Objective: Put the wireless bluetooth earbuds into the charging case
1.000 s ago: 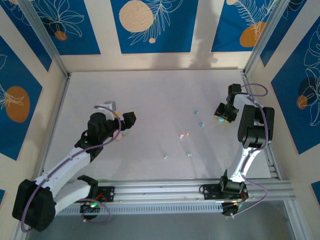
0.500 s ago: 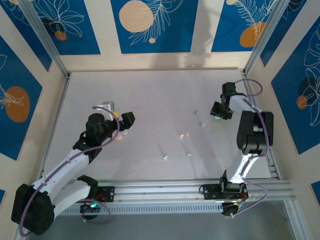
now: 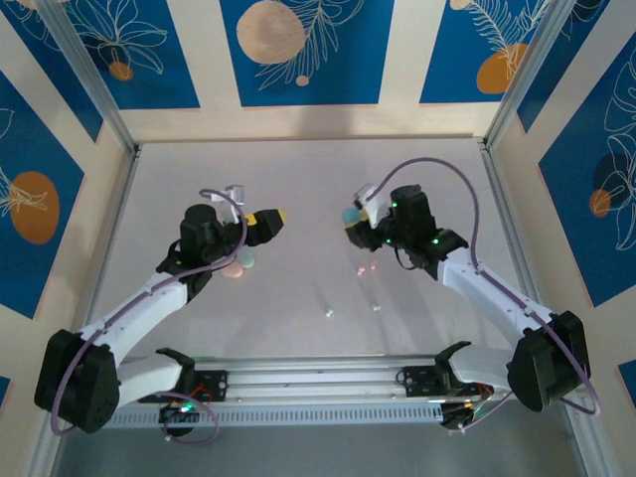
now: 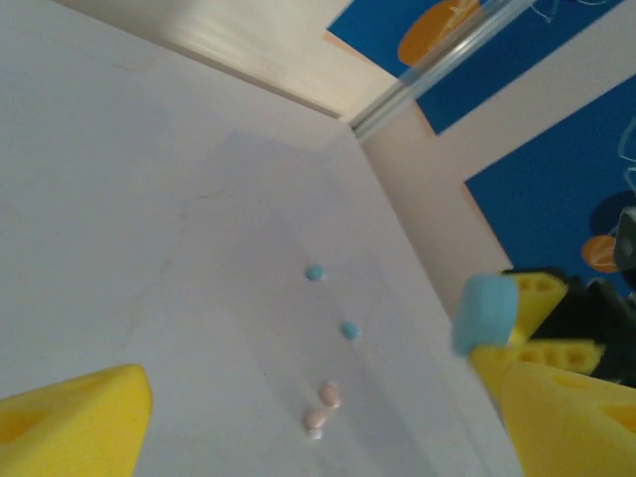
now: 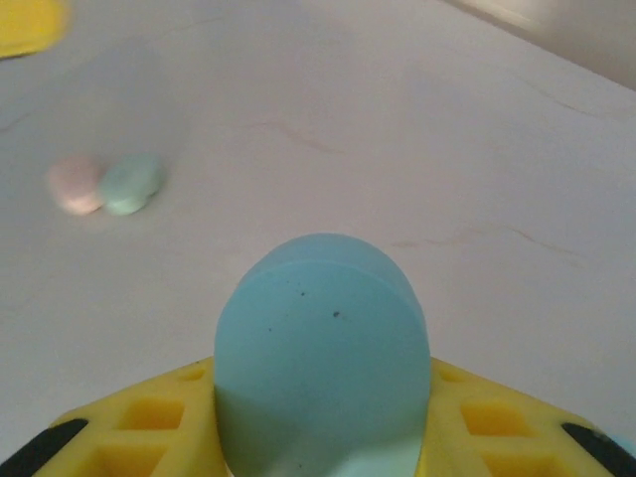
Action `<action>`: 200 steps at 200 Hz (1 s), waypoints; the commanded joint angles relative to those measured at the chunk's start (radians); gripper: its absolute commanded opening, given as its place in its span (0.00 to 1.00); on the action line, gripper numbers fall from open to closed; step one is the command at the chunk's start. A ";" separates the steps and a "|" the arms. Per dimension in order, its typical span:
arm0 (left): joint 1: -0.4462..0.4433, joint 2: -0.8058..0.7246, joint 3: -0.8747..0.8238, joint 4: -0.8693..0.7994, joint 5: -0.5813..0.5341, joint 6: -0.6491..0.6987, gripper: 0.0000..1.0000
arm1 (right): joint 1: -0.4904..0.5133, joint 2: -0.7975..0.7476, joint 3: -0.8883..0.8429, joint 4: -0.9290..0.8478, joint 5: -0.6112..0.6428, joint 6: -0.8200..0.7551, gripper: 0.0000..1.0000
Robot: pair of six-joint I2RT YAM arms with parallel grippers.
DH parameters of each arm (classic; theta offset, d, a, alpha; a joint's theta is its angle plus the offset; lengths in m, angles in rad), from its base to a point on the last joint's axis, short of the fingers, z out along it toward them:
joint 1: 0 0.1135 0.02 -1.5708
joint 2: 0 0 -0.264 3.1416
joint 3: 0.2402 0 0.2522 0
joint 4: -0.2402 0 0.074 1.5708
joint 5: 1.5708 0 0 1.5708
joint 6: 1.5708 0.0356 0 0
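Observation:
My right gripper point(image 3: 356, 214) is shut on a pale blue charging case point(image 5: 323, 348) and holds it above the middle of the table; the case point(image 4: 486, 312) also appears at the right of the left wrist view. Tiny earbuds lie loose on the table: a pink pair point(image 3: 366, 268) and two mint ones point(image 3: 328, 312) point(image 3: 376, 307). In the left wrist view I see two blue earbuds point(image 4: 315, 272) point(image 4: 350, 331) and two pink earbuds point(image 4: 330, 395) point(image 4: 317, 421). My left gripper point(image 3: 253, 207) is open with nothing between its yellow fingers point(image 4: 75, 417), left of the held case.
A pink case point(image 3: 235, 268) and a mint case point(image 3: 249, 260) lie side by side just below my left gripper; they are the pink case point(image 5: 75, 184) and mint case point(image 5: 131, 184) in the right wrist view. Metal frame posts point(image 3: 502, 109) and patterned walls ring the white table point(image 3: 298, 179).
The right arm has swung from the far right edge to the table's middle, carrying the blue case. The left gripper has shifted a little up and to the right.

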 commanded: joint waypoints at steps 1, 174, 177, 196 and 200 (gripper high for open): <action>-0.029 0.040 0.035 0.131 0.131 -0.099 0.86 | 0.073 -0.020 -0.035 0.061 -0.071 -0.203 0.34; -0.220 0.152 0.155 -0.102 0.137 0.067 0.63 | 0.171 -0.025 -0.116 0.220 -0.063 -0.238 0.34; -0.220 0.154 0.156 -0.106 0.137 0.069 0.63 | 0.171 -0.026 -0.116 0.222 -0.063 -0.236 0.34; -0.222 0.166 0.165 -0.114 0.155 0.071 0.61 | 0.173 -0.026 -0.117 0.229 -0.065 -0.231 0.34; -0.223 0.171 0.168 -0.115 0.160 0.073 0.61 | 0.173 -0.026 -0.117 0.232 -0.067 -0.230 0.34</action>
